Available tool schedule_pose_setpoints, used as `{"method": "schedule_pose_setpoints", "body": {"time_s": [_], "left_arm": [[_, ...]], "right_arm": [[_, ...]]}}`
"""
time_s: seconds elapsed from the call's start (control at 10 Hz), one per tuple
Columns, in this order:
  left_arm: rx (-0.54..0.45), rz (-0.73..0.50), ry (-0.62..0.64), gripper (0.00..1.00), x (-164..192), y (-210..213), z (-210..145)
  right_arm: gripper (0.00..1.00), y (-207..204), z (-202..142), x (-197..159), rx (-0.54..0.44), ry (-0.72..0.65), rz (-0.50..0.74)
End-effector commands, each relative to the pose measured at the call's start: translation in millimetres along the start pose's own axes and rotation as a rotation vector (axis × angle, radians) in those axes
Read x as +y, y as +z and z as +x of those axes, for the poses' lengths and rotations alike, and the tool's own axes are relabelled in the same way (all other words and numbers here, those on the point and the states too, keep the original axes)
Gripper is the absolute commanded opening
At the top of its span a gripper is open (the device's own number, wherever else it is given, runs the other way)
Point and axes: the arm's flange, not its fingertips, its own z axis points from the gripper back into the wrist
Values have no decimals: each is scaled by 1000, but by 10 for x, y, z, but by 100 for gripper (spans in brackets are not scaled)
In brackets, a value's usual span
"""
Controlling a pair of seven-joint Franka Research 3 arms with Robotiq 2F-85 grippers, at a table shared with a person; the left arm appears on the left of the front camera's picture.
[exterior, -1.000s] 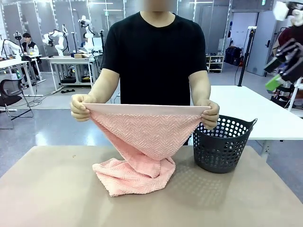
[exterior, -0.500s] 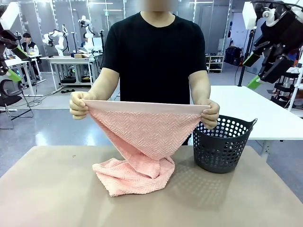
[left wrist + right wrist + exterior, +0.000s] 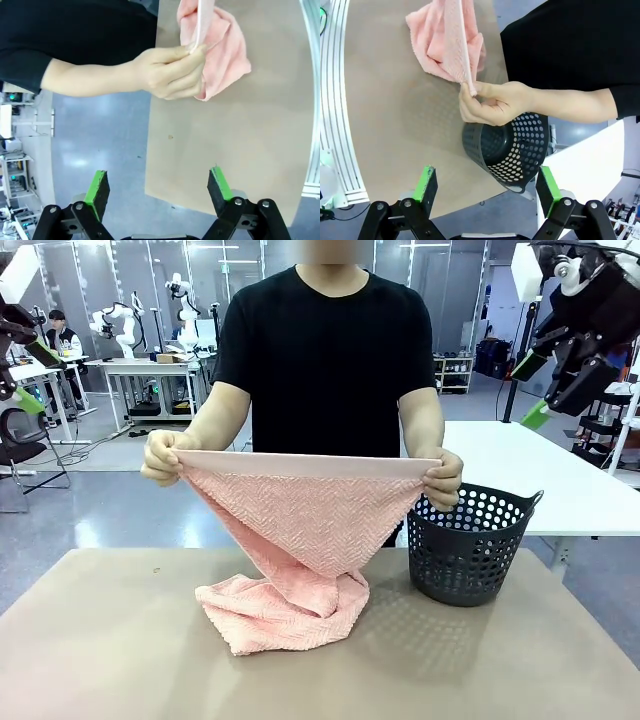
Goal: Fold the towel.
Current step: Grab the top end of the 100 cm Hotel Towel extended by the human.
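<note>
A person across the table holds the salmon-pink towel (image 3: 310, 515) taut by its top edge, one hand (image 3: 165, 458) at each corner. Its lower part hangs down and lies bunched on the brown table (image 3: 100, 640). My left gripper (image 3: 35, 375) hovers high at the far left, open and holding nothing. High at the right, my right gripper (image 3: 531, 390) is also open and holds nothing. In the left wrist view, the gripper (image 3: 158, 189) looks down on a hand (image 3: 170, 70) pinching the towel (image 3: 225, 45). In the right wrist view, the gripper (image 3: 487, 187) is above the other hand (image 3: 490, 102) and the towel (image 3: 445, 40).
A dark grey perforated basket (image 3: 470, 550) stands on the table's far right, just below the person's hand; it also appears under my right gripper as the basket (image 3: 505, 150). A white table (image 3: 520, 465) stands behind it. The table's near half is bare.
My left gripper has come into view at the top left, and my right gripper has moved left into the picture. The person has lifted the towel's top edge slightly.
</note>
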Motion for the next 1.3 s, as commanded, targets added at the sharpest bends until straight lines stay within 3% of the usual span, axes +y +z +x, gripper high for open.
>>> {"method": "schedule_pose_setpoints", "body": {"time_s": [0.0, 0.2, 0.6, 0.8, 1.2], "left_arm": [[-15, -17, -29, 100, 6, 141, 313], [-42, -123, -17, 100, 80, 144, 818], [-1, -251, -68, 100, -76, -217, 1410], [1, -305, -68, 100, -170, -462, 1560], [21, -289, -46, 100, -112, -997, 1770]], "right_arm": [[100, 14, 182, -32, -14, 15, 23], [100, -96, 561, -52, 0, 64, 87], [100, -426, 936, 69, 27, 132, 157], [100, -655, 1045, 95, 21, 152, 182], [100, -1103, 1207, 19, 46, 160, 181]]}}
